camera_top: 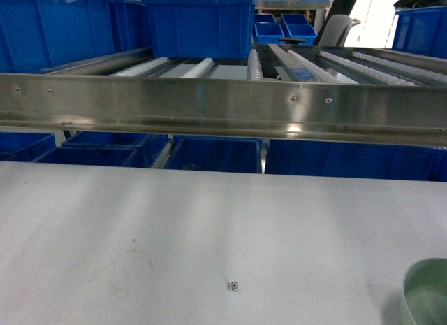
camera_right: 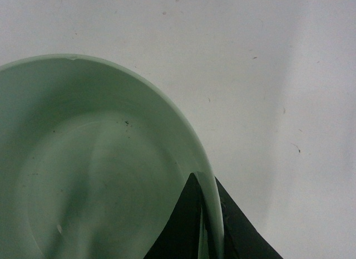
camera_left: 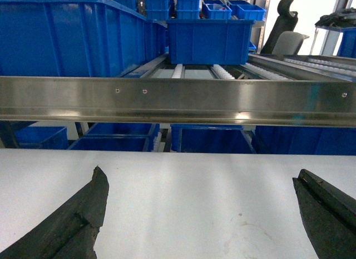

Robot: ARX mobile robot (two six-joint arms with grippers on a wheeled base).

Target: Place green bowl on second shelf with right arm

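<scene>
With one finger inside and one outside the wall, right gripper pinches small pale mint-green bowl rim on white tabletop, ready for lift to steel roller shelf; left gripper spread, idle

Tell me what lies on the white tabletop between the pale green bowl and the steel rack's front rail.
Only bare white tabletop between the pale mint-green bowl and the stainless-steel front rail; the head view shows it.

I see the green bowl upright on the white tabletop, at the near right corner of my head view and cut off by the frame. It is pale mint, smooth, with a few dark specks inside (clear from the right wrist). The second shelf, shiny steel with white roller rails, stands behind it, well apart.
</scene>
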